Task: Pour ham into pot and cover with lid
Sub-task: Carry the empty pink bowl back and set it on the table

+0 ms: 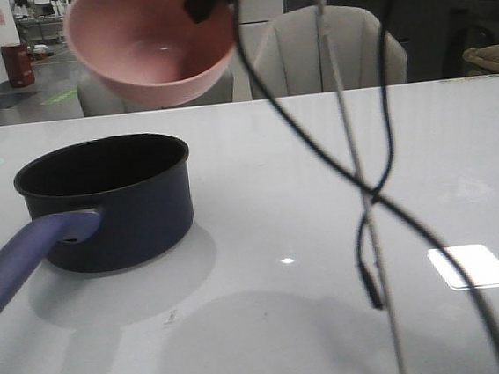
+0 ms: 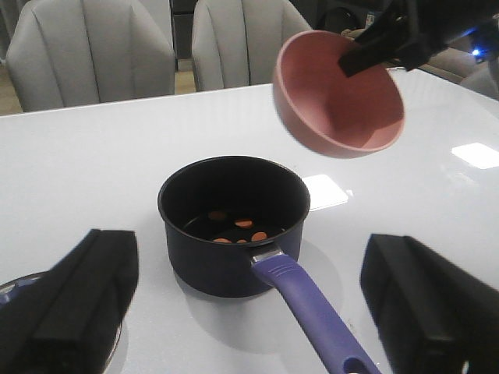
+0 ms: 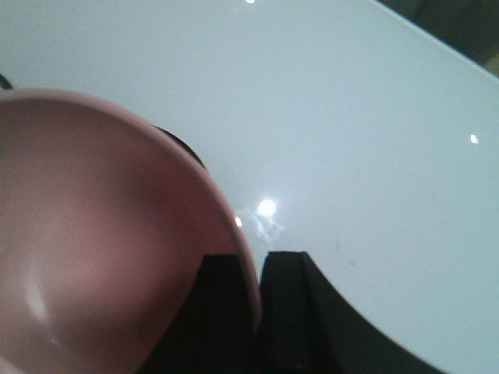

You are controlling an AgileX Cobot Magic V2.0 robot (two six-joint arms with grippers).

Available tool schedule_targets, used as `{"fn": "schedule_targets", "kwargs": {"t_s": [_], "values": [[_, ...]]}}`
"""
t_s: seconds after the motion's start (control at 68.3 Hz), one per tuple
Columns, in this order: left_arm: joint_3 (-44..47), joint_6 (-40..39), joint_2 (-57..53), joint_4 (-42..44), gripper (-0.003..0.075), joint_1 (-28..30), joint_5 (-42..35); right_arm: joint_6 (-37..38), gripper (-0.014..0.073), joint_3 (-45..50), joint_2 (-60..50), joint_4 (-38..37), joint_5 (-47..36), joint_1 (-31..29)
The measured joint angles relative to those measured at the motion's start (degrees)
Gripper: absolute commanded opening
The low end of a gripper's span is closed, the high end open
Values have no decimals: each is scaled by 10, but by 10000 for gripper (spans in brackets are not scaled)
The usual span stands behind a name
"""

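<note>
The left tool (image 2: 249,312) hangs open just before the pot (image 2: 231,222) on the desk (image 1: 320,189), where the ham (image 2: 238,231) already lies on its black floor. Beyond and above, the right tool (image 3: 253,312) pinches the rim of the tilted, empty pink bowl (image 1: 152,46), probably done pouring; the lid shows only as a rim sliver I cannot confirm.

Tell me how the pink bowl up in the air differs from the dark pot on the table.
The pink bowl is held aloft and tilted by the right end effector, clamped on its rim; the pot stands upright on the table. The bowl looks empty, while the pot holds the ham slices. The bowl is smaller, pale and handleless; the pot is dark navy with a long purple handle. Both are round and open-topped.
</note>
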Motion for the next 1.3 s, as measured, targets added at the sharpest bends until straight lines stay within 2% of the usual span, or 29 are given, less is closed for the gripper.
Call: {"fn": "schedule_targets", "kwargs": {"t_s": [0.278, 0.527, 0.893, 0.937, 1.156, 1.302], "values": [[0, 0, 0, 0, 604, 0, 0, 57, 141, 11, -6, 27, 123, -130], [0, 0, 0, 0, 603, 0, 0, 69, 141, 72, 3, 96, 137, -211], [0, 0, 0, 0, 604, 0, 0, 69, 152, 76, 102, 111, 138, -225], [0, 0, 0, 0, 604, 0, 0, 69, 169, 76, 111, 111, 137, -225], [0, 0, 0, 0, 604, 0, 0, 71, 358, 76, 128, 114, 125, -225], [0, 0, 0, 0, 604, 0, 0, 68, 393, 72, 128, 114, 125, -225]]}}
